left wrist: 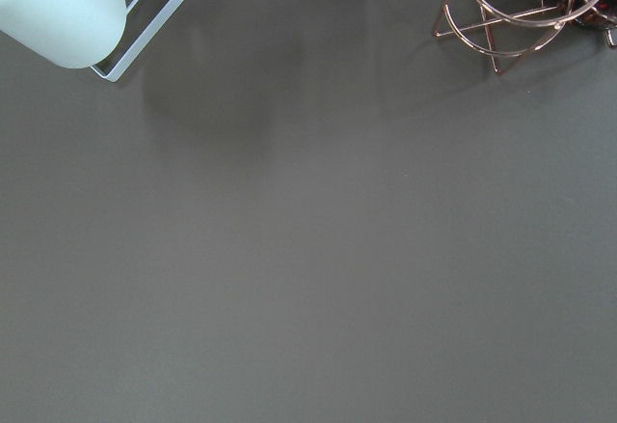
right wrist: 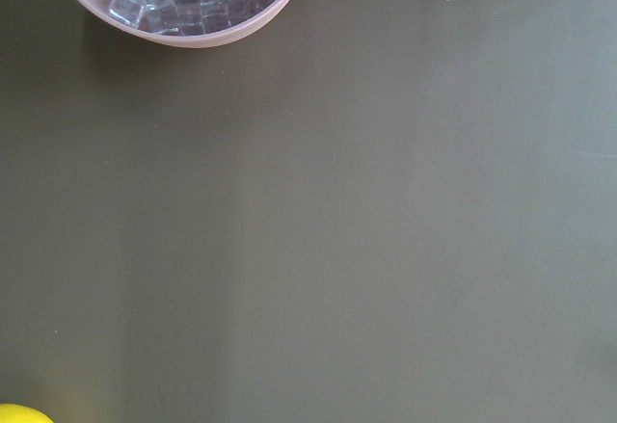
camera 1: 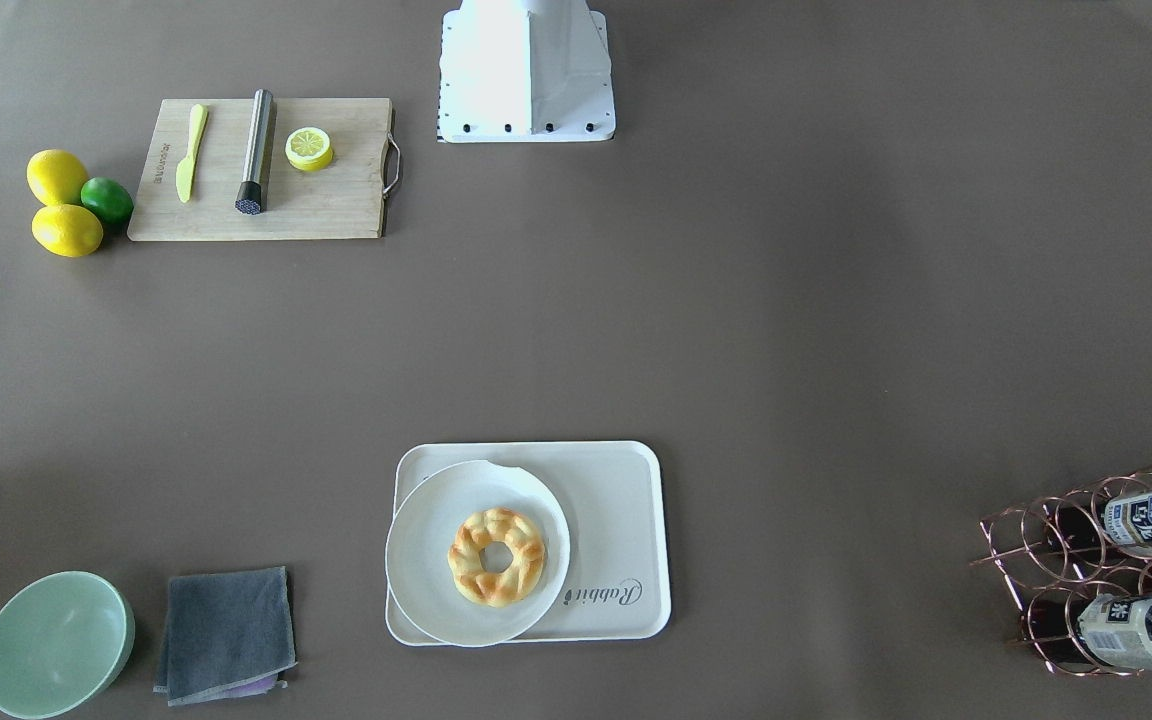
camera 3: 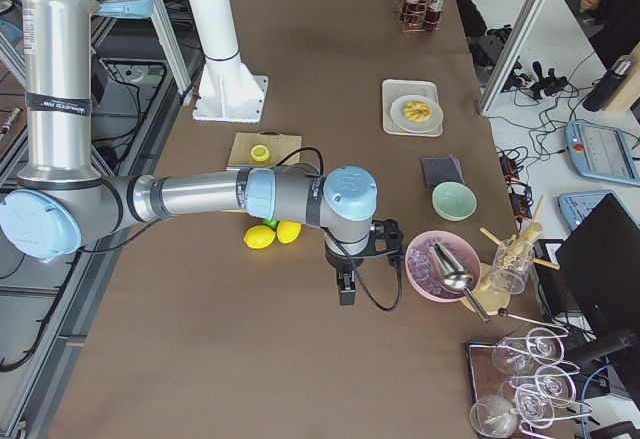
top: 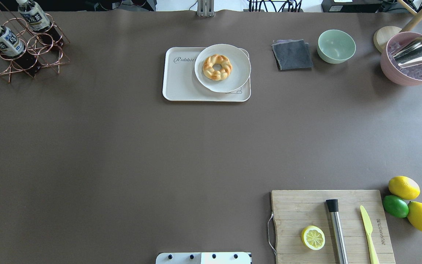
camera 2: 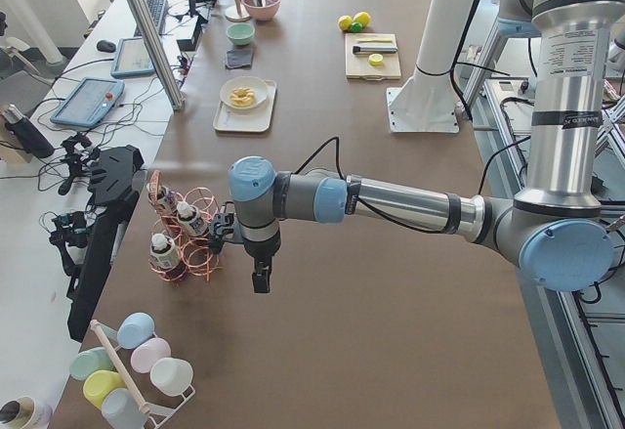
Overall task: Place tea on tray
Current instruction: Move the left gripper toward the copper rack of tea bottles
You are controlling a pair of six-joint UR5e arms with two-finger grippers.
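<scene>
Three tea bottles [top: 4,38] [top: 35,16] lie in a copper wire rack [top: 46,55] at the table's far left corner; two of them also show in the front view [camera 1: 1151,520] [camera 1: 1136,630]. The cream tray [top: 181,82] marked "Rabbit" sits at the far middle and carries a round white plate [top: 238,64] with a braided ring pastry [top: 217,67]. My left gripper [camera 2: 261,280] hangs over bare table near the rack, apart from the bottles. My right gripper [camera 3: 346,289] hangs near the pink bowl. I cannot tell whether either is open or shut.
A grey cloth [top: 292,55], green bowl [top: 336,46] and pink bowl of ice with a metal scoop [top: 412,60] stand far right. A cutting board [top: 332,225] with lemon half, knife and metal muddler sits near right, with lemons and a lime [top: 396,206] beside it. A cup rack [camera 2: 132,370] stands left of the rack.
</scene>
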